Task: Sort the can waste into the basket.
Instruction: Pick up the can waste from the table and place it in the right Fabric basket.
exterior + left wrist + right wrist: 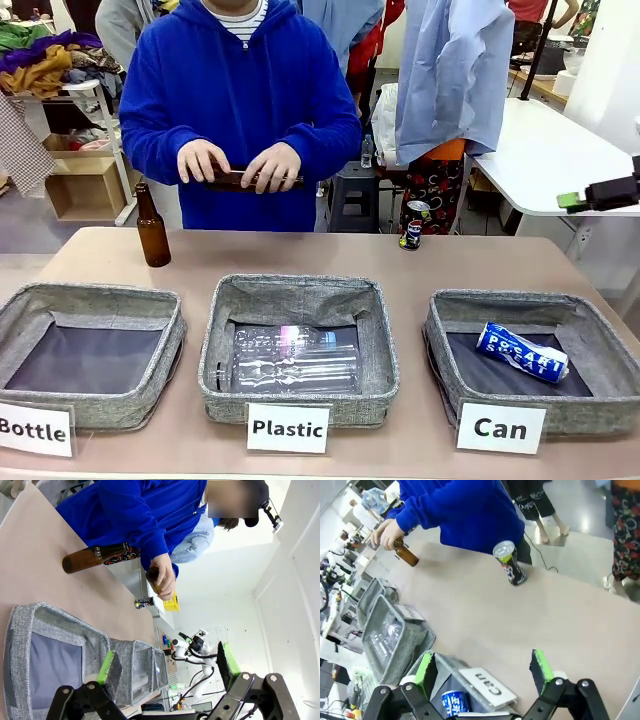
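Blue can (pixel 522 352) in basket (pixel 590 412), held bottle (pixel 234 179) half-hidden

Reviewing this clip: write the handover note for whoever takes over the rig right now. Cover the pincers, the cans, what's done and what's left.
Left pincer: open, holding nothing.
Right pincer: open, holding nothing, raised at the right side near the Can basket.
Blue can: lying inside the Can basket, so that one is done.
Dark can: upright on the table near its far edge, nothing touching it.
The person's hands hold a brown bottle, which is not part of this job.
Left to do: pick up the dark can and put it in the Can basket.
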Available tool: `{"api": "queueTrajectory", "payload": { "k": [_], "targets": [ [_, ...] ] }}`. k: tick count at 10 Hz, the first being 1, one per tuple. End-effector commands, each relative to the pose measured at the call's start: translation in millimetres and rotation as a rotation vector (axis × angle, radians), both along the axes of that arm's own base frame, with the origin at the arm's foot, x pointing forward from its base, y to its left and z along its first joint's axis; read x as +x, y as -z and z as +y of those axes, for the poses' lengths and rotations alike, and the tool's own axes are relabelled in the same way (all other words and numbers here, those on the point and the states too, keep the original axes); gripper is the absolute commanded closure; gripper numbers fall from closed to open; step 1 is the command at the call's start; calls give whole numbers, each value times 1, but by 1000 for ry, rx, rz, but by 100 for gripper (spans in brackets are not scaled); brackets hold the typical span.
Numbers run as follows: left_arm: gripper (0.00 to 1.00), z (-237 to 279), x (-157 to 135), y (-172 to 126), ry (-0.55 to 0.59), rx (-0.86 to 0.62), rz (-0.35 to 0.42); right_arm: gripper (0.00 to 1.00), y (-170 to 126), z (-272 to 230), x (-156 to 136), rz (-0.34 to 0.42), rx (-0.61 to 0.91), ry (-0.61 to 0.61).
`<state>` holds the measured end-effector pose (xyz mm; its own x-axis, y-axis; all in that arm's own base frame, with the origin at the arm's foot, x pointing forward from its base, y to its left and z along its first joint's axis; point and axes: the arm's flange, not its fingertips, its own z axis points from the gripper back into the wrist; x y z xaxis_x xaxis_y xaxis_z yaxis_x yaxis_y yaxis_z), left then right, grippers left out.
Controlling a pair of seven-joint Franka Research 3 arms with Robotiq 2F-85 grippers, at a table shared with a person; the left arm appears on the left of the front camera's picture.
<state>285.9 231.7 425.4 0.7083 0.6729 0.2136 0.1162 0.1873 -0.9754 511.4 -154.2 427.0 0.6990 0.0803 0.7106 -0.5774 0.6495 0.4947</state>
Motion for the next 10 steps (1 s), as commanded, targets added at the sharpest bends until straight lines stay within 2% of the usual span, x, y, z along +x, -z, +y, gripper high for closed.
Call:
{"api": "queueTrajectory", "payload": {
  "k": [1, 5, 7, 8, 10],
  "targets": [
    [0, -1, -2, -1, 6, 1, -14, 0, 7, 16, 39, -123, -77, -47],
    [0, 0, 0, 0, 0, 0, 0, 0, 43, 66, 128, -293, -238, -183],
    [0, 29, -53, -81, -72, -86, -195, 0, 78, 91, 162, -347, -204, -253],
    [0, 39, -74, -107, -97, -90, -264, 0, 93, 98, 173, -368, -181, -269],
    [0, 58, -107, -140, -112, -160, -351, 0, 120, 113, 190, -429, -131, -303]
  ]
}}
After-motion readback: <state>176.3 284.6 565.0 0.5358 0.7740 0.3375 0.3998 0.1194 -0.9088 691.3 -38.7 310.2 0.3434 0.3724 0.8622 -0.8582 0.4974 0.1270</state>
